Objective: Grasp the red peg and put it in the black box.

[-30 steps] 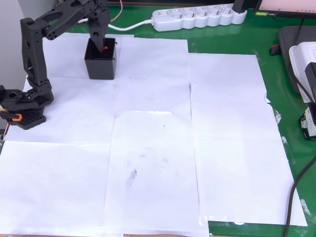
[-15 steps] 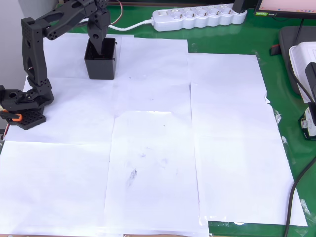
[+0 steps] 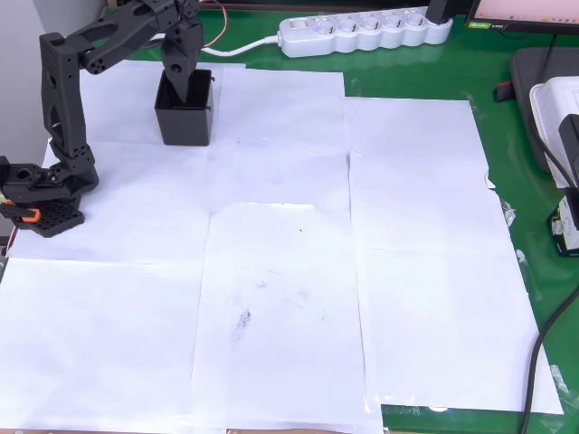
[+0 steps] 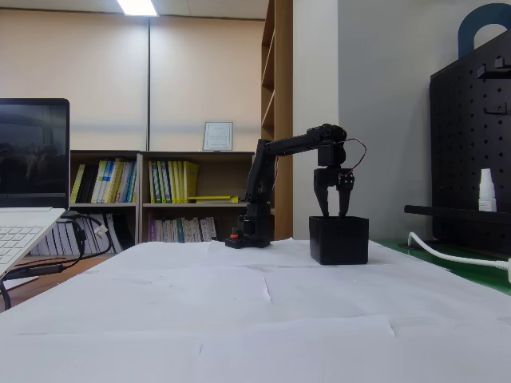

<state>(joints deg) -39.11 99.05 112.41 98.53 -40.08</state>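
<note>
The black box (image 3: 185, 125) stands on the white paper at the back left of the overhead view, and right of centre in the fixed view (image 4: 339, 239). My gripper (image 3: 185, 84) points straight down into the box's open top. From the side the gripper (image 4: 334, 212) has its two fingers apart, with their tips at the box rim and nothing visible between them. The red peg is hidden; no red shows at the fingers or around the box.
The arm's base (image 3: 41, 194) sits at the left edge. A white power strip (image 3: 362, 32) lies along the back, and cables and a white device (image 3: 561, 117) are at the right. White paper sheets (image 3: 289, 271) cover the green mat. A laptop (image 4: 24, 223) stands at the left.
One second ago a red spot showed at the gripper tip over the box. It is gone from view now. The arm has barely moved.
</note>
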